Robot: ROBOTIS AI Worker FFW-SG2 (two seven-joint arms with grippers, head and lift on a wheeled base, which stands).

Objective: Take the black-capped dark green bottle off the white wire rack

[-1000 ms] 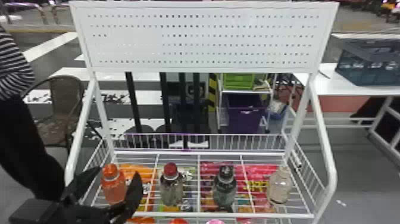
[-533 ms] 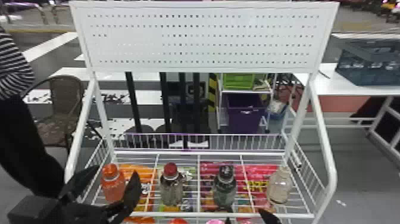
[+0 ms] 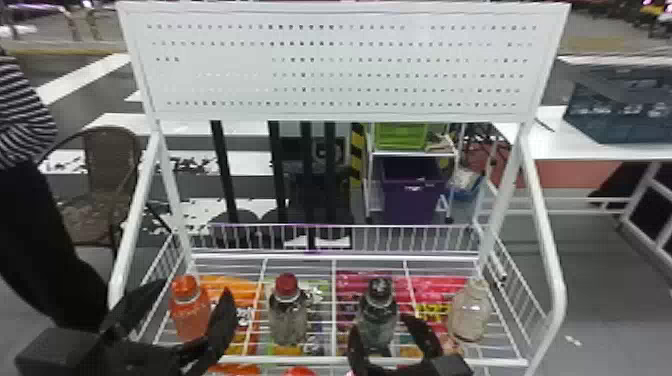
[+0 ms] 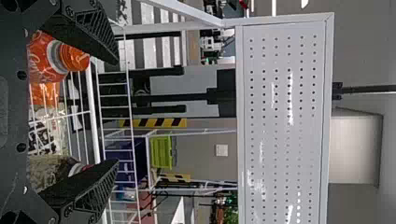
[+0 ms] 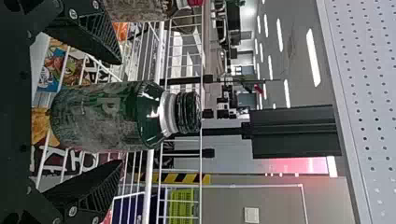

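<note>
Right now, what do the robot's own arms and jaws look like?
The left arm and right arm are black. Both pairs of jaws are black too, tapering towards the tips, with ridged faces and small round screw heads.

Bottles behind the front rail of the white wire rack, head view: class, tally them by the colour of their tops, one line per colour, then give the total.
Orange-topped bottle: 1
Red-topped bottle: 1
Black-topped bottle: 1
Pale-topped bottle: 1
Total: 4
</note>
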